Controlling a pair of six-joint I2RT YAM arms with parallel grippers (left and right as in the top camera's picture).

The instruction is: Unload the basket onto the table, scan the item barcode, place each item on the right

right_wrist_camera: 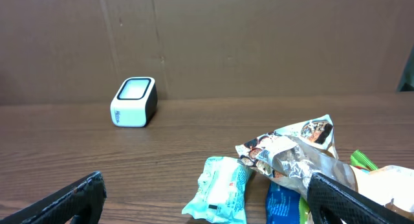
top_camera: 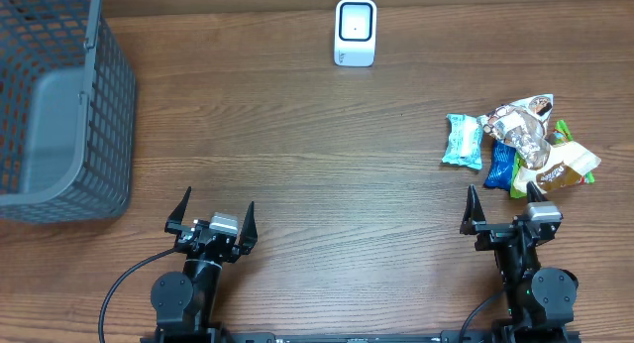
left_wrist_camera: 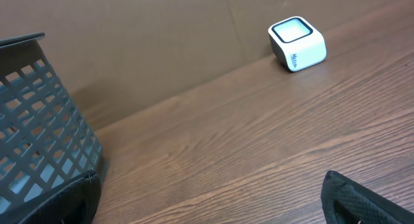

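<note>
The white barcode scanner [top_camera: 356, 32] stands at the table's far edge, its window facing up; it also shows in the left wrist view [left_wrist_camera: 297, 43] and the right wrist view [right_wrist_camera: 134, 102]. The items are a pile of snack packets at the right: a teal packet [top_camera: 463, 140] [right_wrist_camera: 220, 188], a silver packet [top_camera: 520, 125] [right_wrist_camera: 294, 149], a blue packet [top_camera: 502, 167] [right_wrist_camera: 283, 204], a green packet and a brown-and-white packet. My right gripper [top_camera: 502, 209] [right_wrist_camera: 207, 191] is open just short of the pile and holds nothing. My left gripper [top_camera: 212, 214] [left_wrist_camera: 210, 198] is open over bare wood, also holding nothing.
A grey mesh basket [top_camera: 59, 105] [left_wrist_camera: 39, 120] stands at the far left of the table, close to my left gripper. A green and yellow packet [top_camera: 570, 165] lies at the right end of the pile. A brown wall runs behind the scanner.
</note>
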